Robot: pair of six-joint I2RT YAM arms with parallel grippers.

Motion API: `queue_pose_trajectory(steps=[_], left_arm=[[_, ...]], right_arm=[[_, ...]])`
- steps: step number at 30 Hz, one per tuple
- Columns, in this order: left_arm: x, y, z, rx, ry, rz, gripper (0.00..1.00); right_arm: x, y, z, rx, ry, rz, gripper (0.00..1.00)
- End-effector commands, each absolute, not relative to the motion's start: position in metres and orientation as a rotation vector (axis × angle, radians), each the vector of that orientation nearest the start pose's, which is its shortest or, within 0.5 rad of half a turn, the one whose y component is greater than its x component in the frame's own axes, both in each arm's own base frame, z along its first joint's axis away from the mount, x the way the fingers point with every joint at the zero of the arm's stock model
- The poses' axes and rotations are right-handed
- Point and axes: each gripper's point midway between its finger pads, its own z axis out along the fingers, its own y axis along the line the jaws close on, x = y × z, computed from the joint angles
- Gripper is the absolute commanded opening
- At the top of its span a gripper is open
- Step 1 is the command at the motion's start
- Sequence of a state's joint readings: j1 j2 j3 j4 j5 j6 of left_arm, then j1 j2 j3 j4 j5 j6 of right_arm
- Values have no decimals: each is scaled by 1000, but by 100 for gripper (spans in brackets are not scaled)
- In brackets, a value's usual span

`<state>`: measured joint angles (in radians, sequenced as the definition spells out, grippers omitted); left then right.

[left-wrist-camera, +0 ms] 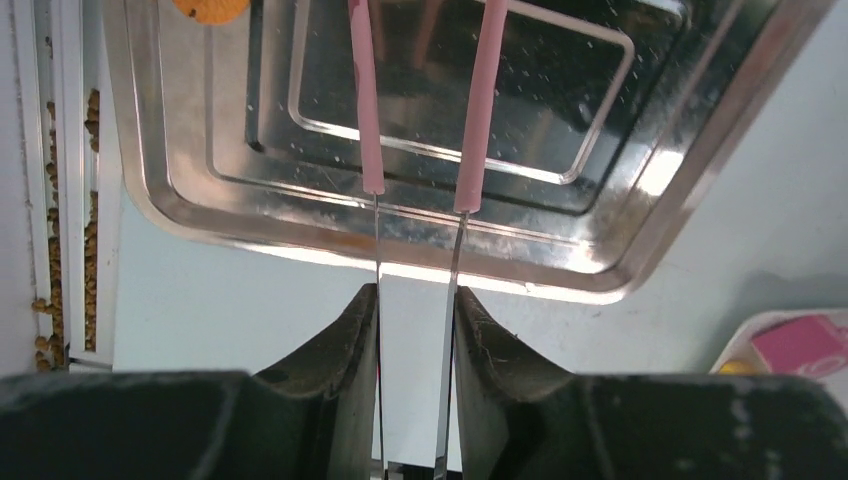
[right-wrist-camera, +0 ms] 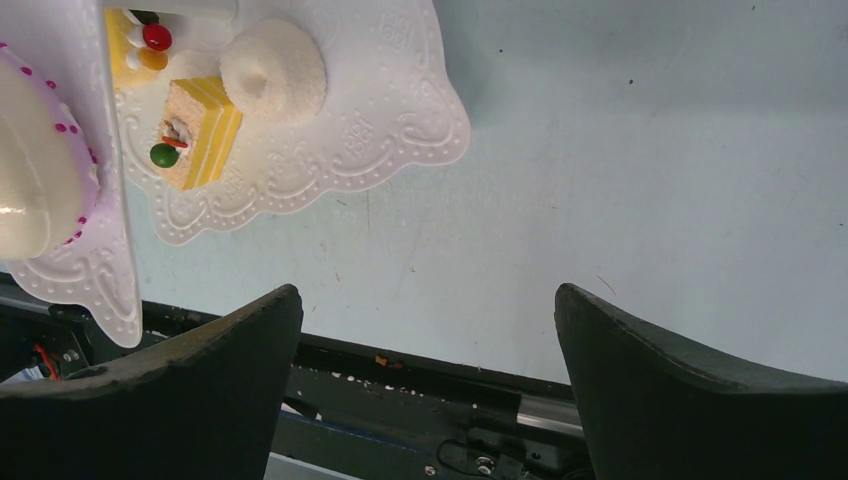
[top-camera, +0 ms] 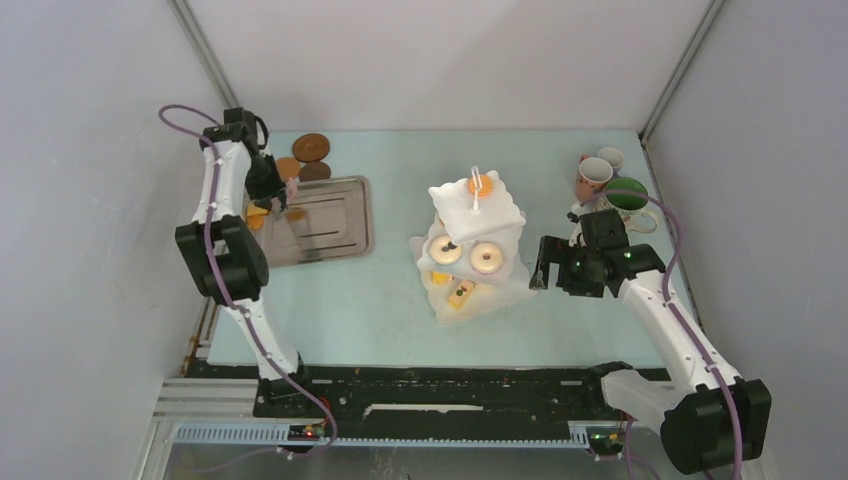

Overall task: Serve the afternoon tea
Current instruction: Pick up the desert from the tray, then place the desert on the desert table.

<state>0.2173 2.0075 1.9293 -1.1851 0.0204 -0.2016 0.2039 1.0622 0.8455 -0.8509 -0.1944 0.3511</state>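
The white three-tier stand, bearing donuts and yellow cakes, sits at the centre of the table. Three mugs stand at two o'clock and brown coasters at eleven. The left tool pinches pink tongs above the grey tray. The right tool, gaping wide and empty, hovers just beside the stand at its three o'clock.

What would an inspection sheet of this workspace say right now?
Surface: pale green table.
Job's things: three-tier stand mid-table with donuts, yellow cake, orange biscuit; mugs far right; coasters far left.
Clutter: metal tray holding a stray biscuit.
Pincers: left pincer shut on pink tongs over the tray; right pincer open, empty, beside the stand.
Cables: purple cable along each arm.
Surroundings: grey walls on three sides.
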Motion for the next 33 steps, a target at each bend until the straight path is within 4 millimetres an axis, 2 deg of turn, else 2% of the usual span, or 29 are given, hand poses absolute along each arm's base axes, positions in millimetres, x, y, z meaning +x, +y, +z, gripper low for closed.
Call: queue_pose_trajectory(steps=[1, 4, 10, 15, 18, 22, 24, 27, 33], left_arm=[[394, 64, 194, -505, 2667, 32, 4], [376, 48, 212, -462, 2637, 38, 4], [334, -12, 262, -256, 2533, -26, 3], [292, -69, 314, -154, 2393, -255, 2], [264, -111, 345, -15, 2284, -433, 1], [225, -149, 374, 234, 2172, -513, 2], [213, -164, 378, 327, 2151, -514, 2], [203, -184, 371, 425, 2173, -513, 0], [207, -209, 361, 521, 2213, -448, 0]], right_arm=[[213, 91, 121, 137, 2648, 417, 100], [214, 90, 123, 142, 2634, 407, 100], [214, 92, 127, 126, 2612, 410, 100], [213, 94, 132, 115, 2590, 417, 100], [213, 95, 134, 104, 2580, 422, 100], [212, 96, 136, 98, 2570, 429, 99], [212, 96, 138, 95, 2563, 428, 99], [211, 97, 139, 87, 2559, 431, 99], [210, 97, 142, 82, 2543, 426, 99]])
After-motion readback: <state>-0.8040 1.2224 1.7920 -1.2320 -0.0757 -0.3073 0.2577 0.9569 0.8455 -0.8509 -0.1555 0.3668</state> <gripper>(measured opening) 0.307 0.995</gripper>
